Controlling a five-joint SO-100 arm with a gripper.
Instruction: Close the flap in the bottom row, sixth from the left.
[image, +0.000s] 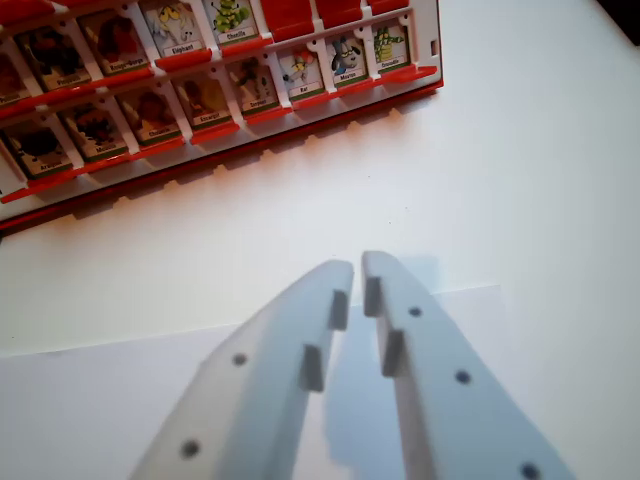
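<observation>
A red flap board (300, 125) lies across the top of the wrist view, slanting up to the right. Its nearest row shows several upright flaps with animal pictures, among them one (300, 72) third from the board's right end. The row's left end is just inside the frame. In the row above, some flaps (288, 18) lie down, showing only red. My gripper (356, 270) sits at the bottom centre, well short of the board. Its two pale grey fingers (300, 330) almost touch at the tips, with nothing between them.
The board rests on a white table (540, 170). A white sheet of paper (120, 380) lies under the gripper, its far corner near the right. A dark edge shows at the top right corner.
</observation>
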